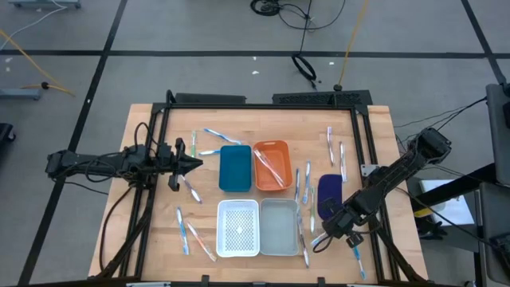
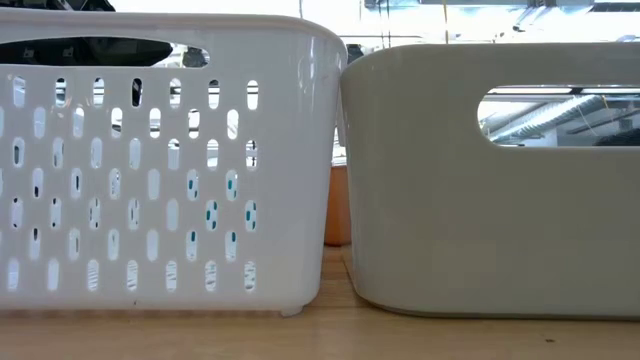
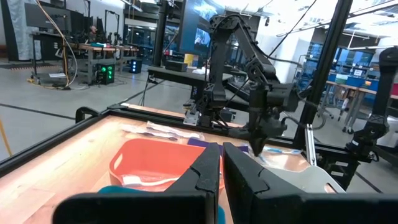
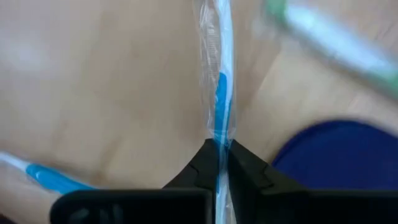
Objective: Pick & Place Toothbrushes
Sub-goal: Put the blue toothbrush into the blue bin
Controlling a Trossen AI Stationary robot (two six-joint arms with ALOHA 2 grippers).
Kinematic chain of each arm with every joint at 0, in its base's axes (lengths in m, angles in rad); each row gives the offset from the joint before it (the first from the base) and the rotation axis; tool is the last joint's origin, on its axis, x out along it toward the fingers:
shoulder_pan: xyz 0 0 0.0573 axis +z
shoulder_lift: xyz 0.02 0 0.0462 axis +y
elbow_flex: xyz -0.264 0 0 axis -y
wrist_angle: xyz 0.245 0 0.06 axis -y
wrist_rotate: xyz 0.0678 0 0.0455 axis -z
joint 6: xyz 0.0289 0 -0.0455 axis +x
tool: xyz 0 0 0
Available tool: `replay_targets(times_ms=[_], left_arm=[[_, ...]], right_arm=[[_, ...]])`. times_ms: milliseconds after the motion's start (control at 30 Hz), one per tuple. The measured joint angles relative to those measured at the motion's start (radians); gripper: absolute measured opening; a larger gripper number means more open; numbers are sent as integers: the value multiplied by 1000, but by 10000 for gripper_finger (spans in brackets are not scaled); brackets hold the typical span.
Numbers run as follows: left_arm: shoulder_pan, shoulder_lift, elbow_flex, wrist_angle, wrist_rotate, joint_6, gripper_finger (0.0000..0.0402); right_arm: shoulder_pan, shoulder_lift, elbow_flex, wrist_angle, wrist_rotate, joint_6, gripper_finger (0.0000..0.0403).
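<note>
Thin toothbrushes lie scattered on the wooden table [image 1: 159, 239], among them one [image 1: 191, 190] at the left, two [image 1: 336, 151] at the far right and one [image 1: 358, 259] near the front. Others lie in the orange tray [image 1: 271, 166]. My right gripper [image 1: 325, 237] [image 4: 217, 149] stands in front of the dark blue pad [image 1: 329, 195], shut on a white-and-blue wrapped toothbrush [image 4: 219, 87]. Left of the dark blue tray [image 1: 234, 168], my left gripper [image 1: 195, 164] [image 3: 222, 163] is held level above the table, shut and with nothing in it. My right gripper pinches the toothbrush's blue handle stretch [image 4: 219, 134] between its two fingertips. The fingers come from above, slanting down, and the brush runs on through the gap between them. Whether its far end rests on the wood, I cannot tell.
A white perforated tray [image 1: 238, 227] [image 2: 160, 170] and a grey tray [image 1: 279, 227] [image 2: 490, 180] stand side by side at the front. More brushes lie beside the held one: a green-and-white one [image 4: 336, 43] and a blue one [image 4: 43, 177]. A dark frame [image 1: 263, 102] borders the table.
</note>
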Motion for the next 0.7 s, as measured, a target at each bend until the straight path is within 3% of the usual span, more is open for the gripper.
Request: replay_targets(times_ms=[400,700], left_arm=[[0,0,0,0,2,-28,19],[0,0,0,0,28,-46,19]], right_arm=[[-42,-130,1,29,7,31,10],[-118,-241,2,243,5,-9,9]])
